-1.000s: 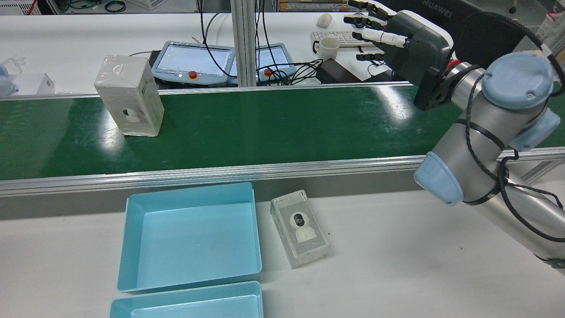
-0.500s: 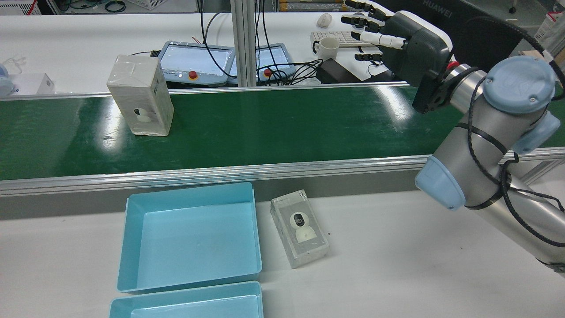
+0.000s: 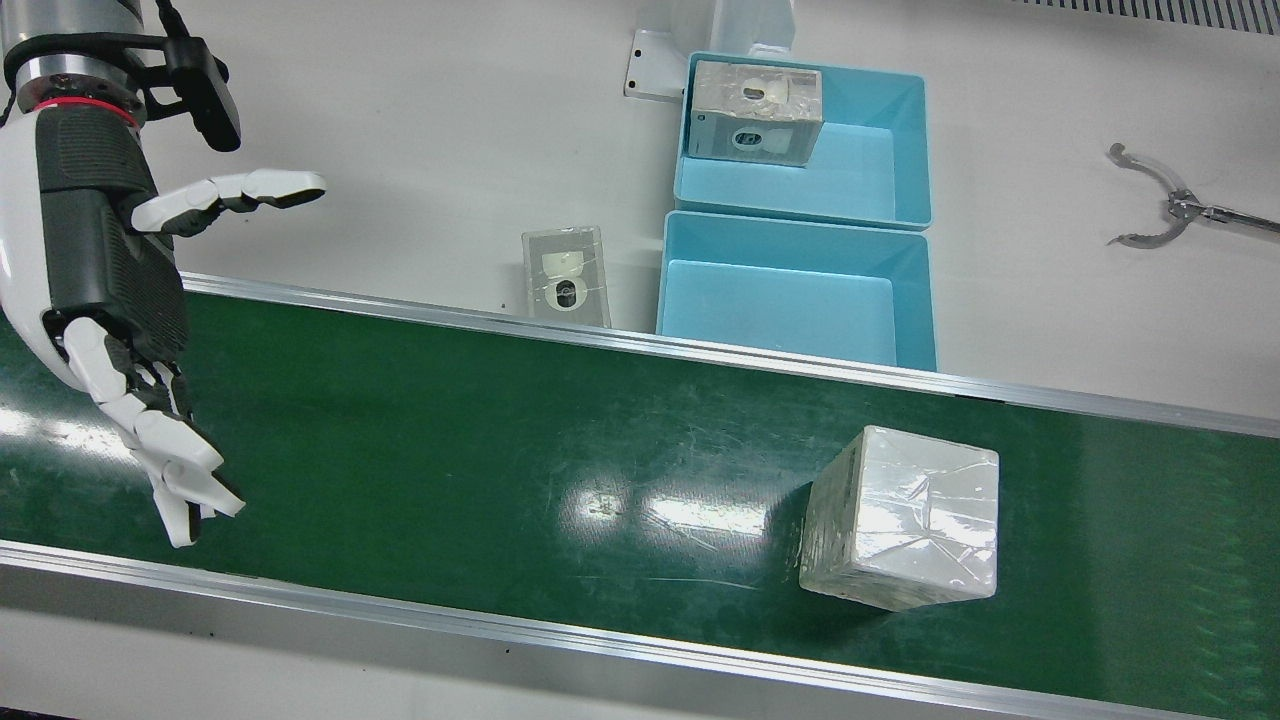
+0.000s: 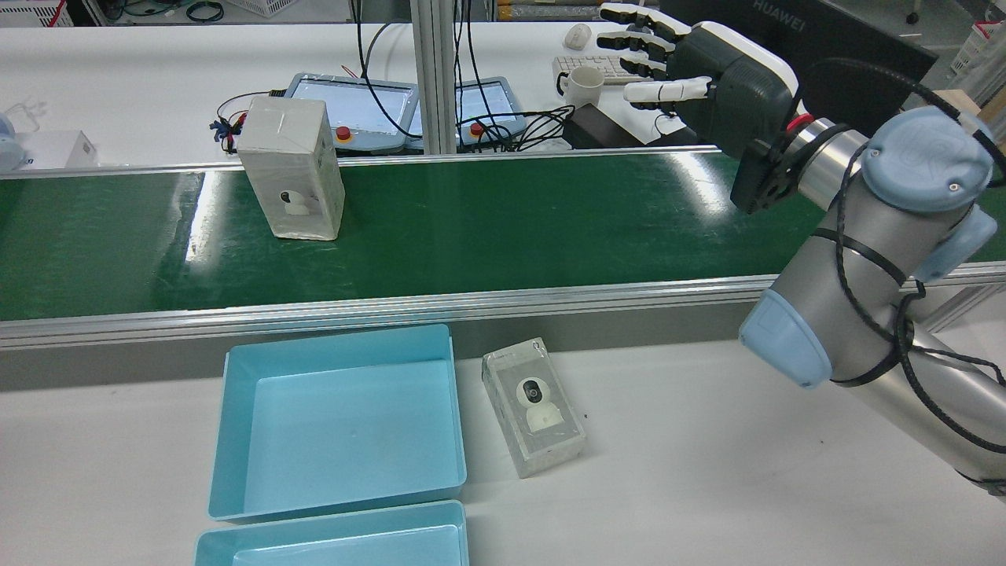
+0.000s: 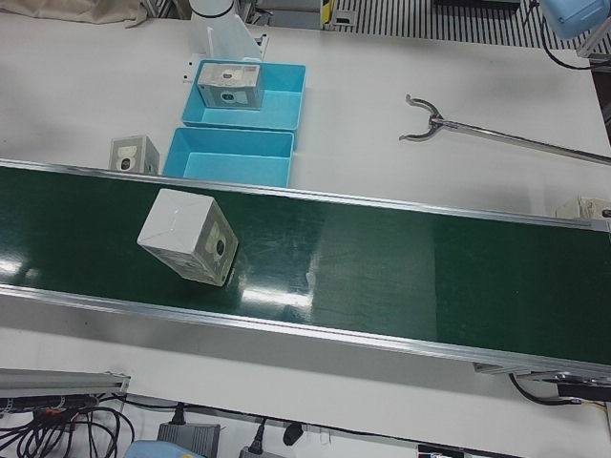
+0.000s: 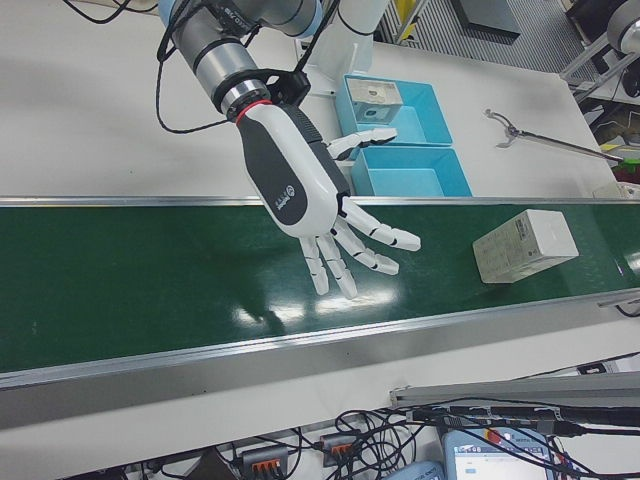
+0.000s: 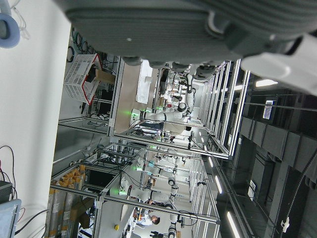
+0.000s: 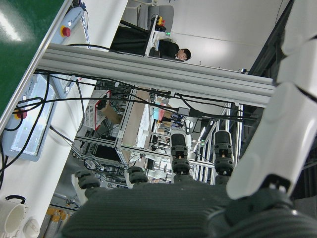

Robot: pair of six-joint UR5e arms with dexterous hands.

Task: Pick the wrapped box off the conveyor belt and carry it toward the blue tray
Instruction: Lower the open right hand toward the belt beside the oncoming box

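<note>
The wrapped box (image 4: 292, 177) stands upright on the green conveyor belt (image 4: 511, 220), toward its left end in the rear view. It also shows in the front view (image 3: 905, 520) and the left-front view (image 5: 188, 236). My right hand (image 4: 699, 75) is open with fingers spread, above the belt's right part, far from the box; it shows in the front view (image 3: 110, 290) and the right-front view (image 6: 310, 195). An empty blue tray (image 4: 338, 424) sits on the white table in front of the belt. My left hand (image 7: 148, 25) shows only as a dark palm in its own view.
A second wrapped box (image 4: 534, 409) lies flat on the table right of the tray. Another blue tray (image 3: 860, 170) holds a third box (image 3: 758, 112). A metal grabber tool (image 3: 1160, 205) lies on the table. Teach pendants (image 4: 346, 110) and a mug (image 4: 583, 85) sit behind the belt.
The wrapped box has travelled to the right along the belt in the rear view. My right hand has shifted slightly left and turned, still open.
</note>
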